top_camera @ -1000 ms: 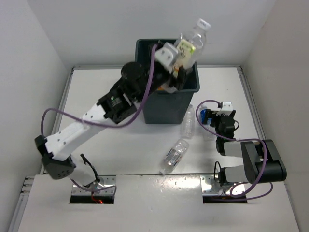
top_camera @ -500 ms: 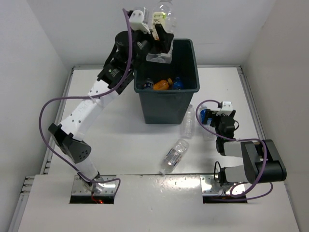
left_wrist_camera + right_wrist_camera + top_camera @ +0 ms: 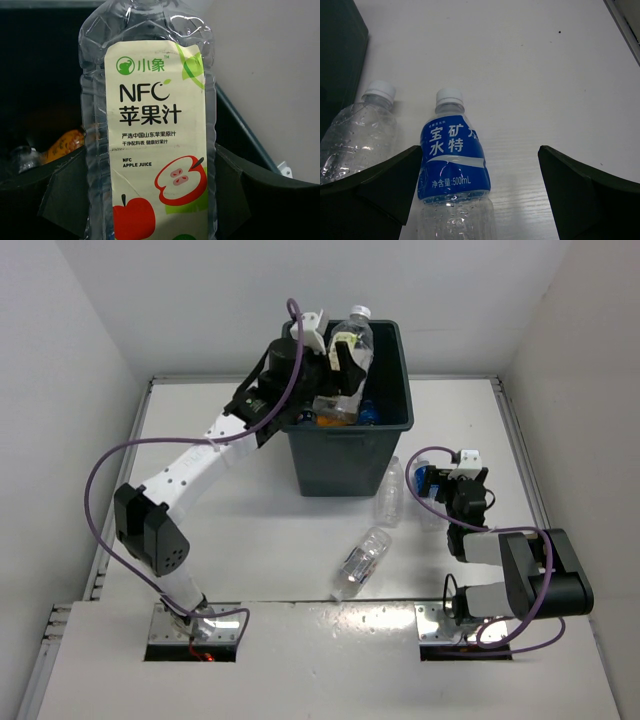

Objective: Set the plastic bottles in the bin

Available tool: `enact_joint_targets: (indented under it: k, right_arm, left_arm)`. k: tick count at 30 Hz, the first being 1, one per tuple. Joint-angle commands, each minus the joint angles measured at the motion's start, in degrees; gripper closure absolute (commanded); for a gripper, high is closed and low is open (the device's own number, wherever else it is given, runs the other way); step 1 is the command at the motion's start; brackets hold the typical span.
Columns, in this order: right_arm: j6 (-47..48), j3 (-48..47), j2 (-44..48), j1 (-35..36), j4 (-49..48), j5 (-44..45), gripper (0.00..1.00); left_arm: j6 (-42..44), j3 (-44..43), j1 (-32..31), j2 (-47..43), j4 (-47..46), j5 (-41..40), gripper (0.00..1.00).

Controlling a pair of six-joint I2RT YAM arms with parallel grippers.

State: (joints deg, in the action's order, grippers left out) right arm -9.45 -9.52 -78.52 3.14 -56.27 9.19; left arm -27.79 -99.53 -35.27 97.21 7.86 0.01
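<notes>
Clear plastic clamped in left gripper [image 3: 340, 365]: apple-juice bottle [image 3: 155, 140], upright over bin [image 3: 395, 425] opening. Centre away from near wall, lower a touch, then let go, avoiding bounce-out off rim. Right gripper [image 3: 480, 170]: spread wide, straddling blue-labelled bottle [image 3: 452, 155] lying on table [image 3: 545, 60], no grip.

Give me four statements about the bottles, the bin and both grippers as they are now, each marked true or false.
1. The left gripper holds the apple juice bottle over the bin. True.
2. The right gripper is shut on the blue-labelled bottle. False: its jaws stand open either side of that bottle.
3. The bin has nothing in it. False: an orange bottle is inside.
4. A clear bottle lies on the table in front of the bin. True.
</notes>
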Motion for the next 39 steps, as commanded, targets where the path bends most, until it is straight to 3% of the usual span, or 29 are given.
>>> enact_joint_targets:
  k: [1,14,18,19,39]
  right_arm:
    - [-0.04,-1.2,0.12,-0.24,-2.09,-0.05,0.0]
    - [-0.04,-1.2,0.12,-0.24,-2.09,-0.05,0.0]
    - [-0.04,-1.2,0.12,-0.24,-2.09,-0.05,0.0]
    - [-0.04,-1.2,0.12,-0.24,-2.09,-0.05,0.0]
    - [-0.04,-1.2,0.12,-0.24,-2.09,-0.05,0.0]
  left_arm:
    - [-1.21,0.03,0.55,-3.69,-4.17,2.01,0.38]
    - [-0.69,1.79,0.55,-3.69,-4.17,3.68,0.24]
    - [-0.16,1.79,0.55,-3.69,-4.17,3.07,0.13]
    - [-0.16,1.79,0.55,-3.69,-4.17,3.07,0.0]
    - [7.04,2.32,0.55,-9.49,-4.17,0.96,0.0]
